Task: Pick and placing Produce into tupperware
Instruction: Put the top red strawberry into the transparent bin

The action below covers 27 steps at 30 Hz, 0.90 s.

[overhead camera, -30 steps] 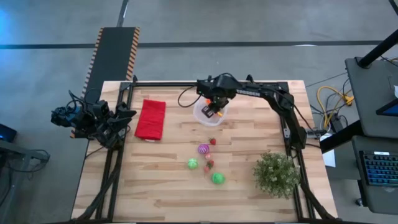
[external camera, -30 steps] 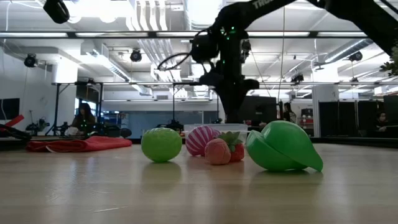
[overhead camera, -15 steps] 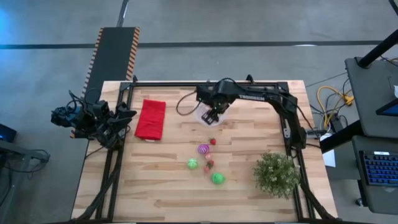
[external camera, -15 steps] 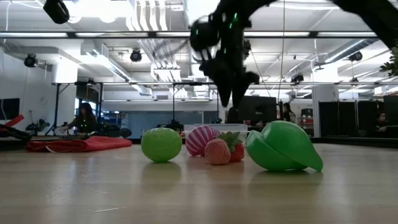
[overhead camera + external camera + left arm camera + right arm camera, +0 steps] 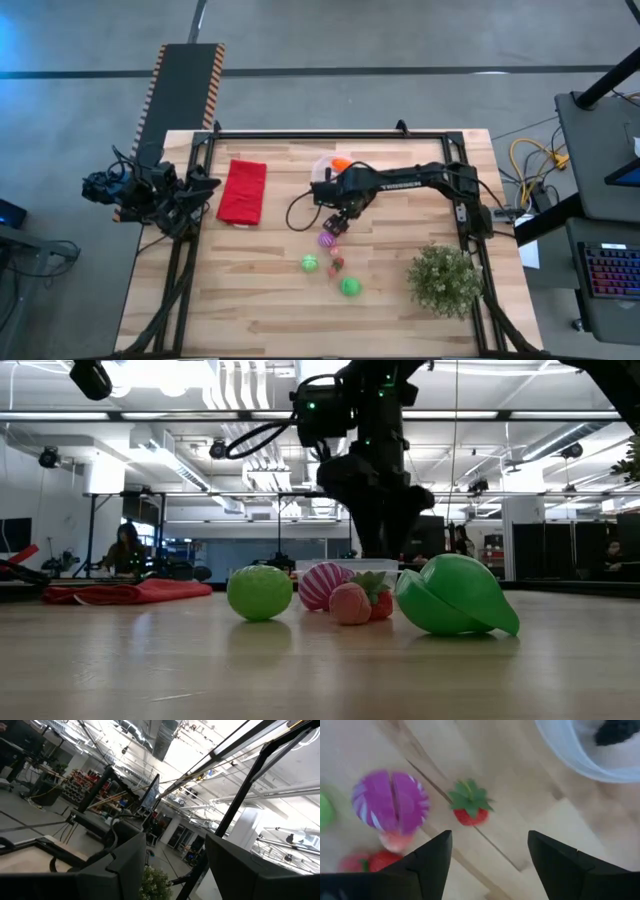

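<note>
With fingers spread, the right gripper [image 5: 487,865] hovers over a small red strawberry [image 5: 468,806] with green leaves, seemingly plastic.

The left claw [image 5: 175,865] shows its two dark fingers [image 5: 127,865] spread apart with nothing between them. In the gap stands a bushy green potted plant [image 5: 155,882]. Beyond are a black metal frame post [image 5: 240,800] and bright ceiling lights [image 5: 200,745].
</note>
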{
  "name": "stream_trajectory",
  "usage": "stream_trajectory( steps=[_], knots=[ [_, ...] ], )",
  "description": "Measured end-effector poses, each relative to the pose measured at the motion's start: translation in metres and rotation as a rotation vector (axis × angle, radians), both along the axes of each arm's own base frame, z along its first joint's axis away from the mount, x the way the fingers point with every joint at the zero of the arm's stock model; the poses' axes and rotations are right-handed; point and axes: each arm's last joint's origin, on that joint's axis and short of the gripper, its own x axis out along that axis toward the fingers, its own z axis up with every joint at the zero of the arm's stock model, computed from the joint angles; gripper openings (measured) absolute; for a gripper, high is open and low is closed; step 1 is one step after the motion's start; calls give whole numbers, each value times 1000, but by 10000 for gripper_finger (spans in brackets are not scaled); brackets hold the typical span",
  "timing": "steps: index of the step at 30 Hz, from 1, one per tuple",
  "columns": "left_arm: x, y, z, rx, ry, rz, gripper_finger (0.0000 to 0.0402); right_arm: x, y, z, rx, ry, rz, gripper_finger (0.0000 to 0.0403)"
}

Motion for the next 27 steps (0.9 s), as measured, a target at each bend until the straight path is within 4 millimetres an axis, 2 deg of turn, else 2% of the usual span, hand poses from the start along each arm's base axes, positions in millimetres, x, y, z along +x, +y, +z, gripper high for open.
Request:
stream_trajectory(
  steps=[5, 11, 16, 22, 27],
  knots=[
    [0, 0, 0, -1, 0, 0, 192, 2, 7, -13, 54, -35, -84, 252],
    [0, 0, 0, -2, 0, -1, 192, 0, 18, -25, 55, -42, -76, 232],
    [0, 0, 0, -2, -1, -1, 192, 5, 17, -28, 31, -103, -120, 226],
    [0, 0, 0, -2, -1, -1, 192, -3, 15, -36, -10, -38, -122, 226],
    [0, 0, 0, -2, -1, -1, 192, -3, 15, -44, -1, -67, -116, 226]
  ],
)
